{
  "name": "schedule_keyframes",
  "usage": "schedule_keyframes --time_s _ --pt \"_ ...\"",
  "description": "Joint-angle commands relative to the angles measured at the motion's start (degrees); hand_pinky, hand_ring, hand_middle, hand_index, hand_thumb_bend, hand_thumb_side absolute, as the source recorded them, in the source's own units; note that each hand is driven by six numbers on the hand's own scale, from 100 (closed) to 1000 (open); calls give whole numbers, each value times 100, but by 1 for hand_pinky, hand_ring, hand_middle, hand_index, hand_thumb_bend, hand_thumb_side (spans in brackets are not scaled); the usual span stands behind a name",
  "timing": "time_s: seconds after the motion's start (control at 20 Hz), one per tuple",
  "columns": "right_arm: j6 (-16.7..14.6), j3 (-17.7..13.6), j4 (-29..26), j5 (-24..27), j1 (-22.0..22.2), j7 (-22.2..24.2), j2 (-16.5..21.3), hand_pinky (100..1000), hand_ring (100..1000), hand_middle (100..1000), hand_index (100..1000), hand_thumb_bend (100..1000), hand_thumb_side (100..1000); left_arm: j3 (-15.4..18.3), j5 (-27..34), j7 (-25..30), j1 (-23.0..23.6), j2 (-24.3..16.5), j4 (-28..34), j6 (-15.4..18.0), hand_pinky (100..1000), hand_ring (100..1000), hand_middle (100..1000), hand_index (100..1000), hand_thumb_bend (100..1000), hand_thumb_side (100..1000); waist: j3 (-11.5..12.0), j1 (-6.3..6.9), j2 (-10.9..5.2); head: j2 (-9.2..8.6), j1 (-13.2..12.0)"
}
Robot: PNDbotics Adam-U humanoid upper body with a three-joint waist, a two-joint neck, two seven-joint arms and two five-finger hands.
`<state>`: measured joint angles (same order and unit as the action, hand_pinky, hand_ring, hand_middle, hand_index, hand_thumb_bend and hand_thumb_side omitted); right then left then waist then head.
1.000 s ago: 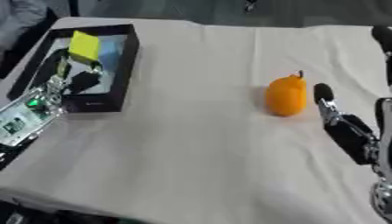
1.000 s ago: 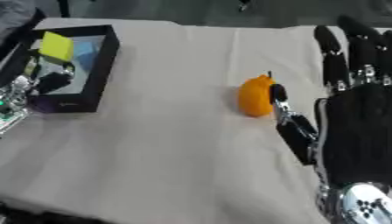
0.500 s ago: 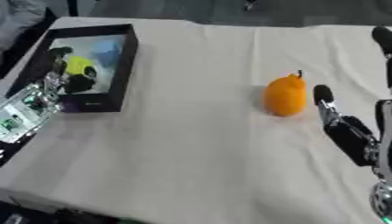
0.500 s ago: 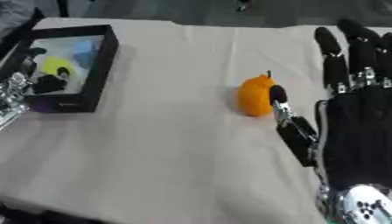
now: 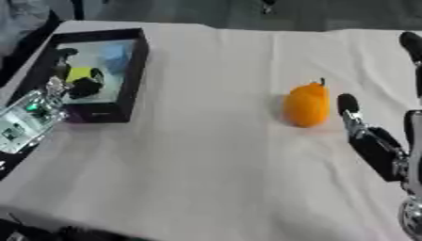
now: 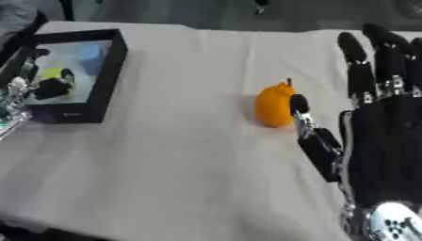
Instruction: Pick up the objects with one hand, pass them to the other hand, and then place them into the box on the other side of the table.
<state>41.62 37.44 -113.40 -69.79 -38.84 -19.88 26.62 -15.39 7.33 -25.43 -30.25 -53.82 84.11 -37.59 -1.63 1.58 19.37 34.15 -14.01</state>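
Open right robot hand (image 6: pixel 375 141), fingers straight, stands just right of an orange fruit (image 6: pixel 273 105); a careless nudge could roll it away.

- Orange pear-shaped fruit (image 5: pixel 306 104) with a dark stem stands upright towards the worktop's right edge.
- Black box (image 5: pixel 131 70) sits at the far left corner, holding yellow item (image 5: pixel 80 74) and pale blue item (image 5: pixel 115 55).

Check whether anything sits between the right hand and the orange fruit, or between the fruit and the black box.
Nothing visible does. The right hand stands open just right of the orange fruit, with only bare cloth between them. From the fruit to the black box at the table's left, the white cloth lies bare.
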Motion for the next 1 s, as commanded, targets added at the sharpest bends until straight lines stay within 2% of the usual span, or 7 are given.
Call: schedule_keyframes --time_s 0.05,0.15,0.25,0.35,0.5,0.7,1.0 --pt "63 -128 -119 6 -113 81 157 881 829 831 837 552 281 111 101 -758 -76 -175 338 -490 1000 833 900 881 100 640 15 -25 -69 10 193" --pt "180 -313 -119 108 -121 223 188 874 820 827 832 523 322 143 117 -701 -129 -125 606 -315 1000 786 898 894 100 917 9 -30 -106 48 435" --pt "332 -538 -119 256 -124 381 224 861 807 820 824 489 378 141 240 -564 -74 -64 871 -149 1000 772 905 886 100 979 8 -33 -127 69 618" --pt "581 -787 -119 497 -110 617 246 849 797 813 815 470 431 158 420 -391 -28 -29 1178 30 1000 776 905 879 100 924 17 -35 -141 83 783" --pt "981 -1241 -119 1357 -243 1441 461 846 795 810 805 480 474 362 829 -284 149 -95 1962 248 1000 786 893 825 100 668 40 -40 -143 84 999" --pt "1032 -1697 13 1753 -281 2248 605 846 797 812 808 476 512 521 1477 -532 338 -44 2891 490 1000 816 912 824 100 682 103 -45 -126 75 1203" --pt "1035 -1808 424 1819 -413 2688 527 847 799 809 789 472 504 436 1825 -553 283 18 3045 952 1000 828 958 847 100 703 185 -58 -120 50 1325"
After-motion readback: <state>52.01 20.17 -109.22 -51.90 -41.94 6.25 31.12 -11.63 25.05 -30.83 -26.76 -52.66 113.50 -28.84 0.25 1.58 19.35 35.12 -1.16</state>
